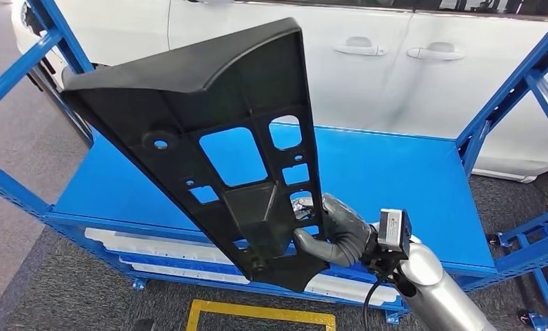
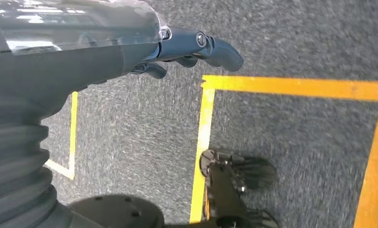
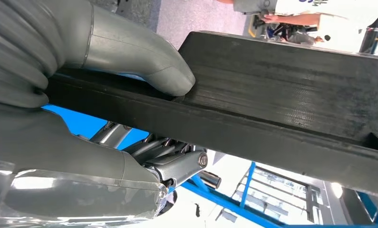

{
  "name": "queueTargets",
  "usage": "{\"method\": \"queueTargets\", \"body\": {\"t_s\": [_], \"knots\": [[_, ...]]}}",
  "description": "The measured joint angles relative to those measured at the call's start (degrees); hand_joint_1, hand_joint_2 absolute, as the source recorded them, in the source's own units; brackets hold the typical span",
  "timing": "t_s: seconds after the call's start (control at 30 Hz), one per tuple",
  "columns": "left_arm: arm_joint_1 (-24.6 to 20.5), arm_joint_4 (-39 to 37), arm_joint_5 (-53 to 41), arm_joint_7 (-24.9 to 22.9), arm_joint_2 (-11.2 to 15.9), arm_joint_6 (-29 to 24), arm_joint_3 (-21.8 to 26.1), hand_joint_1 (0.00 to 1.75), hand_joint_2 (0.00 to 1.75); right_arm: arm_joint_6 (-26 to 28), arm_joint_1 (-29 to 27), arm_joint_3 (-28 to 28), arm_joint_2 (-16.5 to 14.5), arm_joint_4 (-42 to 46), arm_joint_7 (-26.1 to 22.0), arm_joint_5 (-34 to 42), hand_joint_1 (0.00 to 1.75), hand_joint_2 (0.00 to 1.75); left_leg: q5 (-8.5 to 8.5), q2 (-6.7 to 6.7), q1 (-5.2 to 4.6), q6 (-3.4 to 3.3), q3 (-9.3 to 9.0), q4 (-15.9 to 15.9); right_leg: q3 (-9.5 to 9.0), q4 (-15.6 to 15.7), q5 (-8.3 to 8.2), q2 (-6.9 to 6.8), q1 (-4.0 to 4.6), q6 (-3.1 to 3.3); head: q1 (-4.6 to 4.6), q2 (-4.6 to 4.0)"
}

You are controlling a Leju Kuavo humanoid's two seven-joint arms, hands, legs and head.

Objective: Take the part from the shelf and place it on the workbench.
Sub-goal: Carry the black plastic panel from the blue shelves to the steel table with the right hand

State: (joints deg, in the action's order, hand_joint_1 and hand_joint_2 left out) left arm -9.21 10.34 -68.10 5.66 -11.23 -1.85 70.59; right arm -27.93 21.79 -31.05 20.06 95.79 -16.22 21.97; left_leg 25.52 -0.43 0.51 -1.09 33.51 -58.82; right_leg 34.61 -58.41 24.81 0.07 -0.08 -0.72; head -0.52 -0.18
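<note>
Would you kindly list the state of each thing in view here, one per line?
Black plastic part: lifted off the shelf, tilted, held by its lower edge above the blue shelf.
Right hand: grips the part, thumb pressed on one face.
Left hand: holds nothing, fingers extended, over the grey floor.
Blue shelf: top deck bare where visible.
White car doors: closed.
White parts: stored on the lower level.

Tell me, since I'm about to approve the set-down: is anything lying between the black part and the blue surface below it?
Nothing visible. The black part, gripped by the right robot hand, hangs over the blue surface, whose visible area is bare; the part hides some of it.
</note>
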Motion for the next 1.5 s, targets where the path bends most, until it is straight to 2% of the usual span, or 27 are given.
{"method": "queueTargets", "body": {"t_s": [0.07, 0.13, 0.17, 0.2, 0.23, 0.27, 0.37, 0.43, 0.53, 0.6, 0.67, 0.7, 0.73, 0.77, 0.87, 0.93, 1.0, 1.07, 1.1, 1.17, 1.2, 1.23, 1.27, 1.3, 1.33, 1.4, 1.5], "knots": [[-0.1, 0.0, 0.0, 0.0, 0.0, 0.0, 0.1, 0.00, 1.75, -0.1, 0.4, 0.2, 0.0, 0.0, 0.2, 0.1, 1.75, 1.75, -0.79, 0.11, 0.17, -0.76, 0.47, 0.4, 0.93, -2.4, 2.61, 0.01, -0.20, -0.63, 0.00, 0.00], [-0.2, 0.0, 0.0, 0.0, 0.0, 0.0, 0.1, 0.00, 1.75, -0.2, 0.7, 0.3, 0.0, -0.1, 0.3, 0.2, 1.75, 1.75, -1.56, 0.18, 0.17, -1.13, 1.36, 0.5, 3.06, -8.9, 7.59, -0.02, -0.45, -1.16, 0.00, 0.00], [-0.2, 0.0, 0.0, 0.0, 0.0, 0.1, 0.1, 0.00, 1.75, -0.3, 0.8, 0.3, -0.1, -0.2, 0.4, 0.2, 1.75, 1.75, -1.96, 0.19, 0.12, -1.19, 1.92, 0.5, 4.05, -12.5, 9.56, -0.03, -0.55, -1.34, 0.00, 0.00], [-0.1, 0.0, 0.0, 0.0, 0.0, 0.1, 0.1, 0.00, 1.75, -0.4, 0.8, 0.3, -0.1, -0.3, 0.4, 0.3, 1.75, 1.75, -2.38, 0.19, 0.08, -1.18, 2.51, 0.4, 4.43, -14.8, 10.53, -0.03, -0.62, -1.45, 0.00, 0.00], [-0.1, 0.0, 0.1, 0.0, 0.0, 0.1, 0.2, 0.00, 1.75, -0.6, 0.9, 0.3, -0.1, -0.4, 0.4, 0.4, 1.75, 1.75, -2.81, 0.18, 0.06, -1.14, 3.11, 0.4, 3.77, -15.1, 10.29, -0.03, -0.65, -1.46, 0.00, 0.00], [-0.1, 0.0, 0.1, 0.0, 0.0, 0.1, 0.2, 0.00, 1.75, -0.8, 1.0, 0.3, -0.1, -0.5, 0.5, 0.6, 1.75, 1.75, -3.26, 0.15, 0.04, -1.06, 3.68, 0.3, 2.00, -13.0, 9.05, -0.03, -0.65, -1.35, 0.00, 0.00], [0.0, 0.0, 0.2, 0.0, 0.0, -0.1, 0.2, 0.00, 1.75, -1.1, 2.0, 0.3, -0.1, -0.8, 0.5, 1.1, 1.75, 1.75, -4.63, 0.06, -0.01, -0.52, 4.85, 0.4, -5.60, -1.3, 5.61, -0.01, -0.30, -0.57, -0.01, 0.00], [0.0, 0.0, 0.2, 0.3, 0.0, -0.2, 0.2, 0.00, 1.75, -1.3, 3.0, 0.3, -0.1, -1.0, 0.4, 1.5, 1.75, 1.75, -5.48, 0.07, 0.09, 0.13, 5.01, 0.7, -7.04, 1.8, 5.36, 0.01, 0.22, -0.05, -0.01, 0.00], [0.0, 0.0, 0.1, 0.8, 0.0, -0.7, 0.2, 0.00, 1.75, -1.7, 4.0, 0.2, -0.2, -1.5, 0.4, 2.0, 1.75, 1.75, -5.74, 0.07, 0.20, 1.24, 5.37, 1.0, -6.32, 2.6, 3.83, -0.16, 0.15, 1.17, 0.00, 0.00], [0.1, 0.0, 0.0, 1.0, 0.0, -0.9, 0.3, 0.00, 1.75, -1.7, 4.3, 0.2, -0.3, -1.8, 0.4, 2.1, 1.75, 1.75, -1.96, 0.08, 0.21, 1.73, 6.63, -2.4, -5.60, 3.2, 2.39, -0.33, -0.18, 1.82, 0.00, -0.01], [0.2, 0.0, -0.2, 1.1, 0.0, -1.0, 0.3, 0.00, 1.75, -1.7, 4.4, 0.0, -0.4, -2.0, 0.4, 2.1, 1.75, 1.75, 3.33, 0.10, 0.24, 2.15, 8.65, -9.8, -4.45, 3.2, 1.44, -0.40, -0.14, 2.04, -0.01, -0.01], [0.2, 0.0, -0.2, 1.1, 0.0, -1.0, 0.3, 0.00, 1.75, -1.7, 4.4, -0.1, -0.4, -2.2, 0.4, 2.1, 1.75, 1.75, 4.60, 0.10, 0.25, 2.33, 9.29, -13.1, -3.87, 3.0, 1.09, -0.45, -0.12, 1.99, -0.01, -0.01], [0.2, 0.0, -0.2, 1.1, 0.1, -1.0, 0.3, 0.00, 1.75, -1.7, 4.4, -0.2, -0.4, -2.4, 0.4, 2.1, 1.75, 1.75, 4.77, 0.11, 0.26, 2.44, 9.16, -14.8, -3.32, 2.9, 0.80, -0.49, -0.11, 1.91, -0.01, 0.00], [0.2, 0.0, -0.3, 1.1, 0.1, -1.0, 0.3, 0.00, 1.75, -1.7, 4.4, -0.2, -0.4, -2.5, 0.4, 2.2, 1.75, 1.75, 4.00, 0.12, 0.27, 2.49, 7.87, -14.1, -2.84, 2.7, 0.58, -0.52, -0.13, 1.79, -0.02, 0.00], [0.2, 0.0, -0.4, 1.2, 0.1, -1.0, 0.2, 0.00, 1.75, -1.5, 4.4, -0.2, -0.4, -2.7, 0.4, 2.4, 1.75, 1.75, 1.55, 0.12, 0.21, 2.00, -0.10, -3.2, -1.82, 1.7, 0.32, -0.59, -0.12, 1.29, -0.02, 0.00], [0.1, 0.0, -0.5, 1.3, 0.2, -0.9, 0.2, 0.00, 1.75, -1.3, 4.5, -0.2, -0.4, -2.7, 0.3, 2.6, 1.75, 1.75, 1.52, 0.05, 0.05, 1.19, -2.41, 0.5, -1.42, 1.2, 0.18, -0.58, 0.04, 0.75, -0.01, 0.00], [0.2, 0.0, -0.5, 1.3, 0.2, -0.9, 0.2, 0.00, 1.75, -1.1, 4.5, -0.2, -0.4, -2.8, 0.1, 2.9, 1.75, 1.75, 1.27, 0.04, 0.09, 0.37, -2.21, 0.8, -1.17, 1.0, -0.02, -0.50, 0.12, 0.13, -0.01, 0.00], [0.1, 0.0, -0.6, 1.4, 0.2, -0.9, 0.2, 0.00, 1.75, -0.9, 4.7, -0.2, -0.1, -2.8, 0.0, 3.1, 1.75, 1.75, 0.85, 0.11, 0.29, -0.39, -2.04, 1.2, -0.38, -0.4, 1.05, -0.36, -0.02, -0.49, 0.00, 0.00], [0.1, 0.0, -0.6, 1.4, 0.2, -0.9, 0.2, 0.00, 1.75, -0.8, 4.8, -0.2, 0.1, -2.9, -0.1, 3.2, 1.75, 1.75, 0.59, 0.16, 0.38, -0.74, -1.89, 1.4, 0.70, -2.7, 2.56, -0.31, -0.15, -0.80, 0.00, 0.00], [0.2, 0.0, -0.6, 1.5, 0.2, -0.7, 0.2, 0.00, 1.75, -0.8, 4.8, -0.2, 0.3, -3.0, -0.3, 3.4, 1.75, 1.75, 0.21, 0.23, 0.30, -1.09, -1.36, 1.3, 4.16, -10.5, 6.61, -0.26, -0.37, -1.31, 0.00, 0.00], [0.2, 0.0, -0.6, 1.4, 0.2, -0.7, 0.2, 0.00, 1.75, -0.7, 4.6, -0.2, 0.4, -3.1, -0.5, 3.5, 1.75, 1.75, 0.04, 0.24, 0.26, -1.14, -1.10, 1.3, 5.71, -14.1, 8.02, -0.26, -0.48, -1.48, 0.00, 0.00], [0.3, 0.0, -0.7, 1.4, 0.2, -0.6, 0.2, 0.00, 1.75, -0.6, 4.4, -0.2, 0.6, -3.2, -0.6, 3.6, 1.75, 1.75, -0.11, 0.23, 0.22, -1.14, -0.88, 1.2, 6.42, -16.0, 8.40, -0.26, -0.55, -1.54, 0.00, 0.00], [0.4, 0.0, -0.7, 1.4, 0.2, -0.5, 0.2, 0.00, 1.75, -0.5, 4.1, -0.2, 0.7, -3.3, -0.7, 3.6, 1.75, 1.75, -0.20, 0.20, 0.19, -1.11, -0.72, 1.1, 5.95, -15.5, 7.65, -0.26, -0.59, -1.49, 0.00, 0.00], [0.4, 0.0, -0.8, 1.4, 0.2, -0.5, 0.2, 0.00, 1.75, -0.3, 3.9, -0.2, 0.8, -3.3, -0.9, 3.6, 1.75, 1.75, -0.25, 0.17, 0.15, -1.08, -0.64, 1.0, 4.25, -12.5, 5.92, -0.26, -0.60, -1.32, 0.00, 0.00], [0.4, 0.0, -0.9, 1.4, 0.2, -0.4, 0.2, 0.00, 1.75, -0.1, 3.7, -0.2, 1.0, -3.3, -1.1, 3.5, 1.75, 1.75, -0.27, 0.15, 0.12, -1.03, -0.60, 1.0, 1.88, -8.1, 3.92, -0.25, -0.54, -0.98, 0.00, 0.00], [0.4, 0.0, -1.0, 1.4, 0.1, -0.3, 0.2, 0.00, 1.75, 0.3, 3.3, -0.2, 1.2, -3.2, -1.6, 3.1, 1.75, 1.75, -0.42, 0.14, -0.06, -0.66, -0.32, 0.8, -1.78, -0.8, 1.47, -0.23, -0.16, -0.22, 0.00, 0.00], [0.3, 0.0, -1.3, 1.3, 0.0, -0.2, 0.1, 0.00, 1.75, 0.8, 2.3, -0.1, 1.6, -2.8, -2.0, 2.6, 1.75, 1.75, -0.91, 0.15, -0.06, 0.28, 0.15, 0.9, -2.17, 1.2, 0.90, -0.20, 0.20, 0.45, 0.00, 0.00]]}}
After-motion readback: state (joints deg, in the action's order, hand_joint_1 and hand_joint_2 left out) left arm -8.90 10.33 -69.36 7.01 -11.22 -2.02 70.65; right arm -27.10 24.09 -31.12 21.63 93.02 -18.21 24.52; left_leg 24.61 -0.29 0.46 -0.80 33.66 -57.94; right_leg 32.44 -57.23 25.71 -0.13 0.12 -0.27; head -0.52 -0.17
